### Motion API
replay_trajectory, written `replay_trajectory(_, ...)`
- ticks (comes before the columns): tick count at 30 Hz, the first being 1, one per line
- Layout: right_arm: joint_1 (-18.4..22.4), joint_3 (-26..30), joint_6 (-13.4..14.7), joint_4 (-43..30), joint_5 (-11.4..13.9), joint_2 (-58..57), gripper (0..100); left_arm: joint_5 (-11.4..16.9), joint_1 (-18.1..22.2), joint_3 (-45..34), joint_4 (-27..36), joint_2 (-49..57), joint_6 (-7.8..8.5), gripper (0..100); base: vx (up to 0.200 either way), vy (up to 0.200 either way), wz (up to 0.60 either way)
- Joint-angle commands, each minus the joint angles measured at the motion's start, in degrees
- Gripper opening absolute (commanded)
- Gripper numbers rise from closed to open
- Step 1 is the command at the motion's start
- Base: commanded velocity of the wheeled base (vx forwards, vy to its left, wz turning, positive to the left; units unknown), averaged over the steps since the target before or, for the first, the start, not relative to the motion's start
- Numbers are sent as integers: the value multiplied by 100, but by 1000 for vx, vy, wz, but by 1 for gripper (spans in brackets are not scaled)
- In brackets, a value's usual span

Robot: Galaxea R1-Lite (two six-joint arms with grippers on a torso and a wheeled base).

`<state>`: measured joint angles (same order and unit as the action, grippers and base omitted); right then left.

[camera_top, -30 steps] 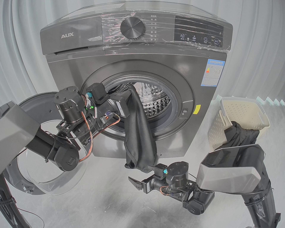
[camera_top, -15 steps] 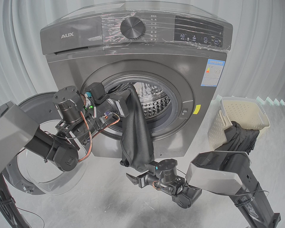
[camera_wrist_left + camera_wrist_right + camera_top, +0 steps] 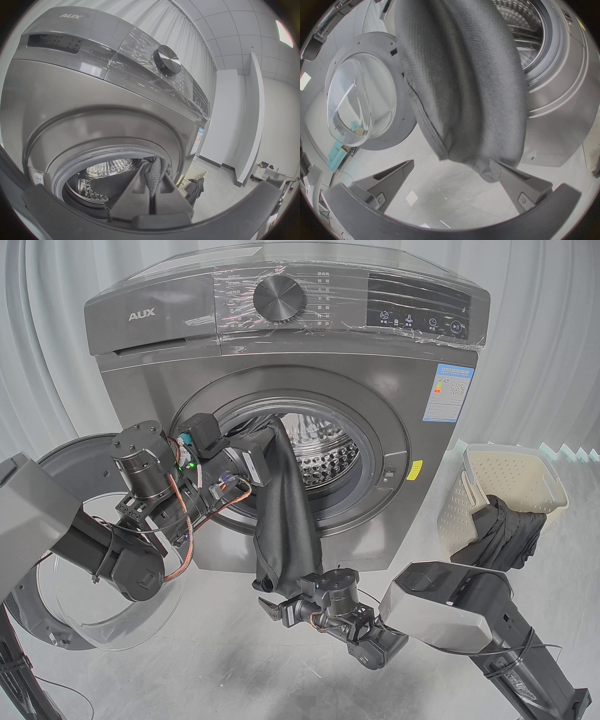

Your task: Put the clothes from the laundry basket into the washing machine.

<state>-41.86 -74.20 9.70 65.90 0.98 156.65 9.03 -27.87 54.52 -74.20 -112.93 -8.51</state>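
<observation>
- I'm seeing the right claw [image 3: 451,165] gaping apart, low under the hem of the dark garment [image 3: 287,521].
- Left claw [image 3: 152,190] is clamping that garment at the washing machine [image 3: 375,384] mouth; the cloth is hanging down outside.
- Laundry basket [image 3: 537,471] is sitting beyond, dark clothes [image 3: 506,534] draping over its rim.

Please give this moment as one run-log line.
left gripper: shut on garment at washer | right gripper: open under garment | basket: holds clothes
</observation>
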Motion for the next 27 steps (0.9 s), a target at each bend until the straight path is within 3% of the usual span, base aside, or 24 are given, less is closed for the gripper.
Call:
replay_trajectory(1, 38, -428, 14, -165, 8, 191, 100, -77, -43, 6, -24, 8, -2, 0, 0, 0, 0)
replay_trajectory(8, 143, -956, 32, -473, -62, 305, 100, -95, -70, 6, -33, 26, -2, 0, 0, 0, 0)
replay_trajectory(9, 170, -1017, 32, -473, -62, 340, 0, -95, -70, 6, -33, 26, -2, 0, 0, 0, 0)
replay_trajectory(14, 214, -1140, 23, -429, -177, 401, 0, -95, -61, -90, -24, 184, -2, 0, 0, 0, 0)
replay_trajectory(19, 240, -868, 32, -315, -194, 314, 0, -86, -8, -222, -59, 193, -2, 0, 0, 0, 0)
replay_trajectory(22, 249, -332, -12, -25, -194, -47, 0, -95, 18, -310, -129, 175, -2, 0, 0, 0, 0)
replay_trajectory(24, 258, 433, -48, 204, -185, -469, 0, -95, 80, -389, -182, 149, 7, 0, 0, 0, 0)
replay_trajectory(25, 258, 477, -48, 221, -177, -504, 0, -95, 80, -398, -191, 140, 7, 0, 0, 0, 0)
replay_trajectory(26, 284, 1110, -153, 459, -159, -908, 0, -95, 141, -468, -226, 114, 7, 0, 0, 0, 0)
replay_trajectory(27, 293, 1312, -197, 555, -141, -1022, 0, -95, 150, -495, -244, 114, 16, 0, 0, 0, 0)
